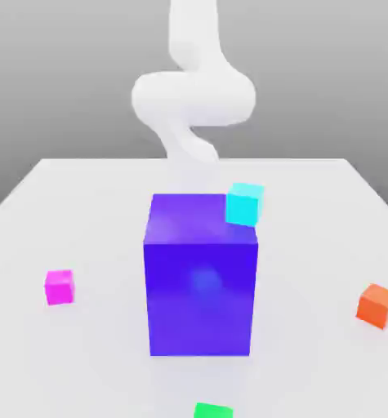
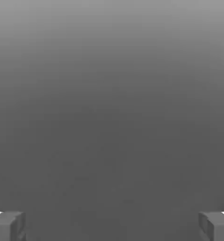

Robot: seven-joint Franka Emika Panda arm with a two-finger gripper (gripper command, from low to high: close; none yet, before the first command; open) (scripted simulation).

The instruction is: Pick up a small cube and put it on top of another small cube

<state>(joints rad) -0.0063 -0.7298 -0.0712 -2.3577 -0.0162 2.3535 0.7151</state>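
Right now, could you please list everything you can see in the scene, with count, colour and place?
small cube: one, bright magenta, on the table at the exterior view's left, standing alone.
cyan cube: one, cyan, tilted at the big block's upper corner on the exterior view's right.
orange cube: one, orange, on the table at the exterior view's right edge.
green cube: one, green, at the exterior view's near edge, partly cut off.
big block: one, blue-purple, mid-table.
table: one, white.
arm: one, white, behind the big block.
gripper: one, grey fingertips set wide apart, nothing between them.
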